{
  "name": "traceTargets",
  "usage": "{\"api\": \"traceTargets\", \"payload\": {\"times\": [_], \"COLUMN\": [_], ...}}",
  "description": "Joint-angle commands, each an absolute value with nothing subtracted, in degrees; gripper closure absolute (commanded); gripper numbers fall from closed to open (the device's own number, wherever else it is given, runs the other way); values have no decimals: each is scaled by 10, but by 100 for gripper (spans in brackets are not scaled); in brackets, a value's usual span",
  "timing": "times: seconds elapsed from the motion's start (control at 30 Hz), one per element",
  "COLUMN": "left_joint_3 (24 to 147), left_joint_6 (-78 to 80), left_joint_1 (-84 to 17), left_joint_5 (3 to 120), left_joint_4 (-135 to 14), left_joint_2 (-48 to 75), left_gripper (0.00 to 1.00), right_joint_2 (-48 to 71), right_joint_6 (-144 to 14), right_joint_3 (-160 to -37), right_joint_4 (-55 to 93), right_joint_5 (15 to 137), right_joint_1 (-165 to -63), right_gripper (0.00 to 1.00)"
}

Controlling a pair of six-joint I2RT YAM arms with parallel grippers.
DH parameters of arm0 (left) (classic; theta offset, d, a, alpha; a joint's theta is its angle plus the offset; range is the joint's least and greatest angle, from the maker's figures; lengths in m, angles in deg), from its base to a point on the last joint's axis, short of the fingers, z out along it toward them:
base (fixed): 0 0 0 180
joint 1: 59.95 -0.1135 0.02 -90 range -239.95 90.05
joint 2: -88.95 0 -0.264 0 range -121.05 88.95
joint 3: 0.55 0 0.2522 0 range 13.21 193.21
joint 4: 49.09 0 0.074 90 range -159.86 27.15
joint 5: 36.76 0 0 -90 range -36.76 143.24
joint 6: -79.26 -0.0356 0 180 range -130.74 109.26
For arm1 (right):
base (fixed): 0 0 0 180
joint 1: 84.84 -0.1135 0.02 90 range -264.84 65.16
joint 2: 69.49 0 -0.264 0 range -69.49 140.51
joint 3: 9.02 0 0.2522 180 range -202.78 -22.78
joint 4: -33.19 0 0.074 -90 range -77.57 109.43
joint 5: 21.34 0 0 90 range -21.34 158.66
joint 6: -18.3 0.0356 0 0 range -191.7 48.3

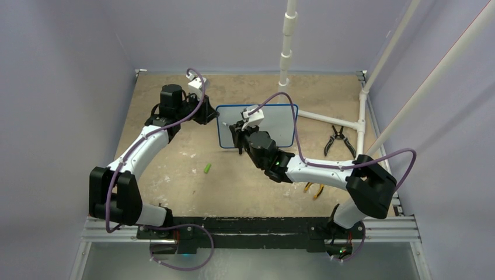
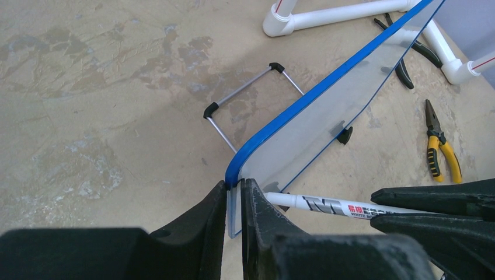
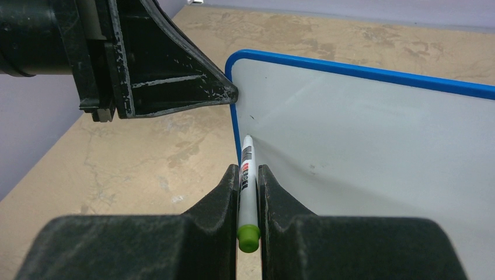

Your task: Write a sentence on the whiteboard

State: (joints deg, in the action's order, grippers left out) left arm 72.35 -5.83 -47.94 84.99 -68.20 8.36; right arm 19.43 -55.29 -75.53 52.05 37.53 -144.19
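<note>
The whiteboard [image 1: 277,125], white with a blue frame, stands tilted at the middle of the table. My left gripper [image 2: 234,191] is shut on its left edge near the upper corner, one finger on each face. My right gripper [image 3: 248,172] is shut on a white marker [image 3: 246,166] with a green end. The marker's tip points at the board [image 3: 362,134] just inside its left edge; I cannot tell whether it touches. I see no green writing on the board, only a tiny dark speck. In the left wrist view the marker [image 2: 333,205] lies just in front of the board [image 2: 327,111].
A green marker cap [image 1: 207,168] lies on the table in front of the board. Black pliers [image 1: 338,140] and yellow-handled pliers [image 1: 314,189] lie to the right. A white PVC pipe frame [image 1: 327,119] runs behind and right. The board's wire stand [image 2: 245,87] rests behind it.
</note>
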Motion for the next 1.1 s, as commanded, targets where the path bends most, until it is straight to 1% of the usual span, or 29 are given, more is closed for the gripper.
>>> {"api": "traceTargets", "payload": {"times": [0.0, 1.07], "left_joint_3": [719, 718], "left_joint_6": [-63, -62], "left_joint_1": [-481, -481], "left_joint_5": [861, 868], "left_joint_4": [-662, -661], "left_joint_2": [82, 82], "left_gripper": [87, 93], "right_joint_2": [192, 165], "right_joint_6": [-561, -586], "right_joint_3": [-780, -777], "right_joint_4": [547, 589], "right_joint_5": [346, 303], "right_joint_1": [-1444, -1444], "right_gripper": [100, 100]}}
